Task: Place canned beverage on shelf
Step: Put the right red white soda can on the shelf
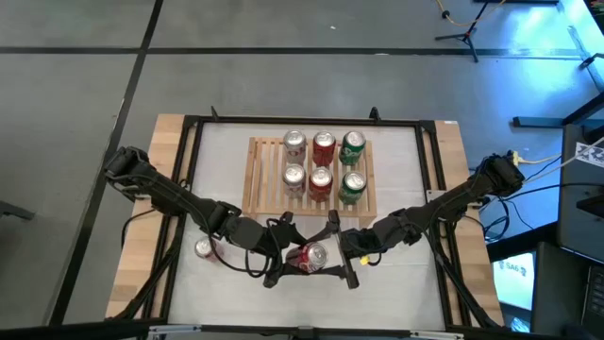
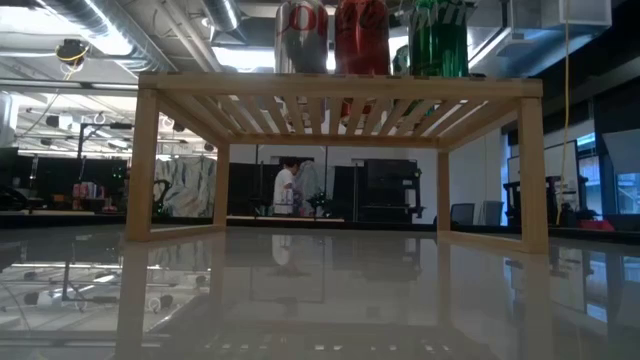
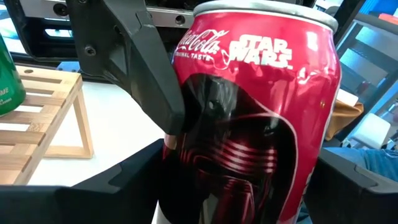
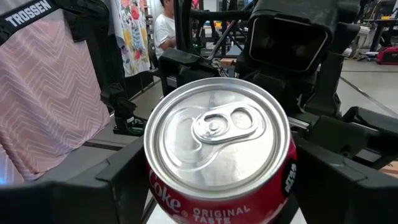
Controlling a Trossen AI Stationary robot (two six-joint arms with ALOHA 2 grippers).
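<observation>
Near the front edge of the desk, about midway along it, we see both arms meeting over one red cola can. The right gripper is clamped on this can: its wrist view looks down on the silver lid with a dark finger against each side, and the left wrist view shows one of those fingers pressed to the red wall. The left gripper reaches in from the other side and straddles the same can, which fills its wrist view; it grips the can too.

Behind the can, toward the desk's back edge and centred, stands the shelf, its slatted top carrying six upright cans in two rows of three: two silver cans, two red cans and two green cans. The left part of the slats is bare. Another can stands by the desk's left edge, just beside the left arm.
</observation>
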